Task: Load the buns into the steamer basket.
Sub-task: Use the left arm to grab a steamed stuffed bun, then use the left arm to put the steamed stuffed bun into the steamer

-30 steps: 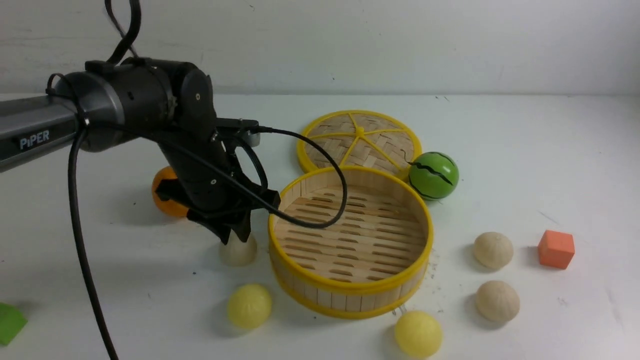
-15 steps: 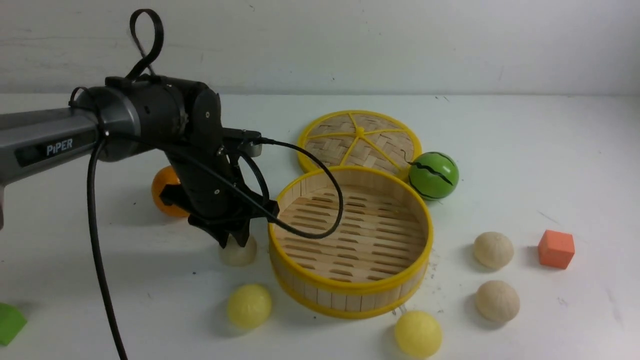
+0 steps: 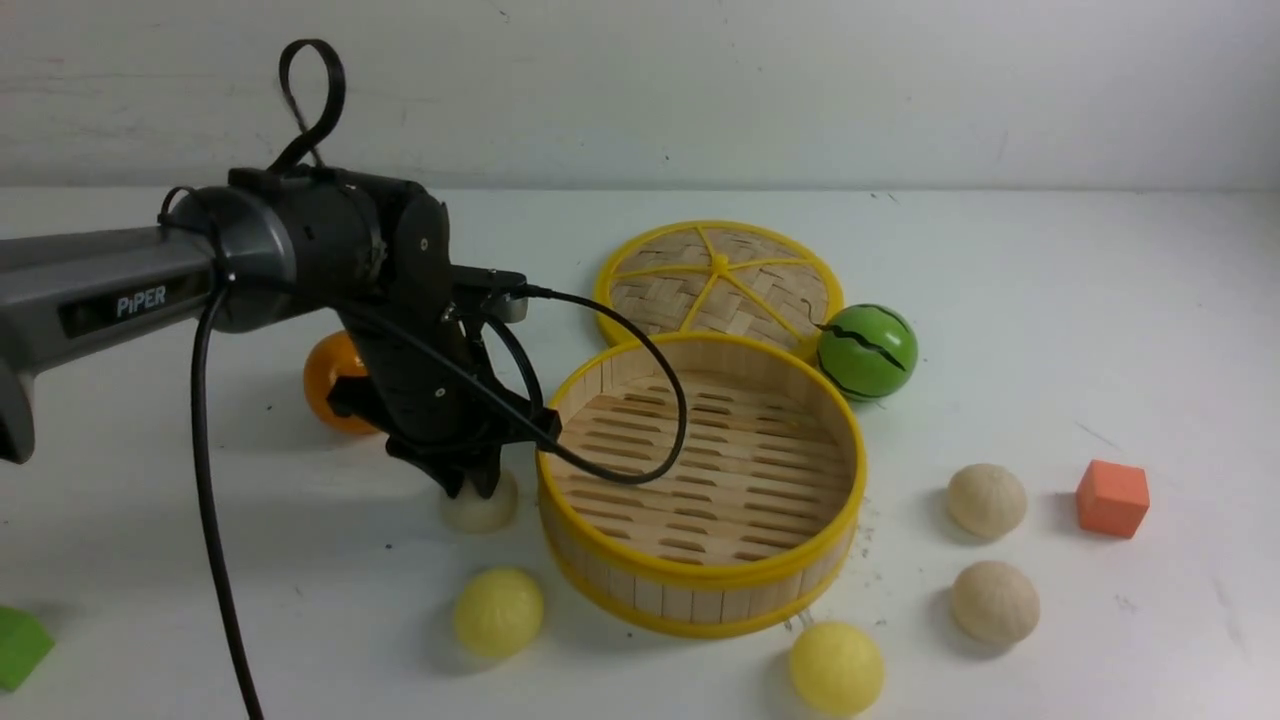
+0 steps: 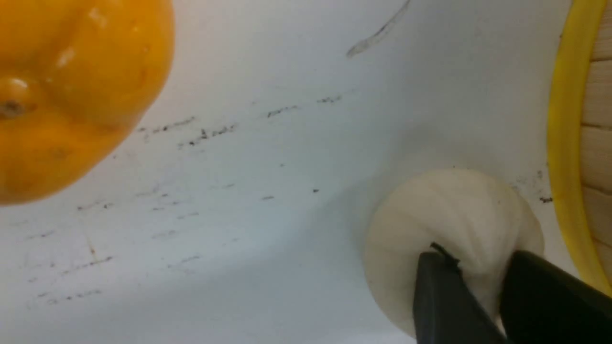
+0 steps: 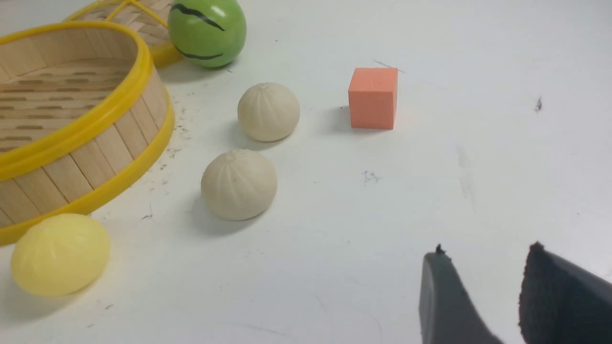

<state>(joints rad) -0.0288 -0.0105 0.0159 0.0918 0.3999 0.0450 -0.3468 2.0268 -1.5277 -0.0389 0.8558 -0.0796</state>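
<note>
My left gripper (image 3: 470, 488) is down on a cream pleated bun (image 3: 485, 512) just left of the steamer basket (image 3: 700, 580). In the left wrist view its dark fingers (image 4: 440, 296) pinch the top of that bun (image 4: 449, 215), which rests on the table beside the basket's yellow rim (image 4: 564, 143). The basket holds nothing. Two pale yellow buns (image 3: 498, 612) (image 3: 836, 667) lie in front of it, and two cream buns (image 3: 986, 499) (image 3: 994, 601) to its right. My right gripper (image 5: 485, 255) is open over bare table, out of the front view.
A glossy orange (image 3: 330, 375) sits behind the left arm. The woven lid (image 3: 720, 280) and green striped ball (image 3: 866, 351) lie behind the basket. An orange cube (image 3: 1112, 498) is at right, a green block (image 3: 18, 645) at the front left. The arm's cable loops over the basket.
The left arm reached slightly forward and right while its gripper sank onto the cream bun, and the jaws narrowed onto it. Nothing else moved.
</note>
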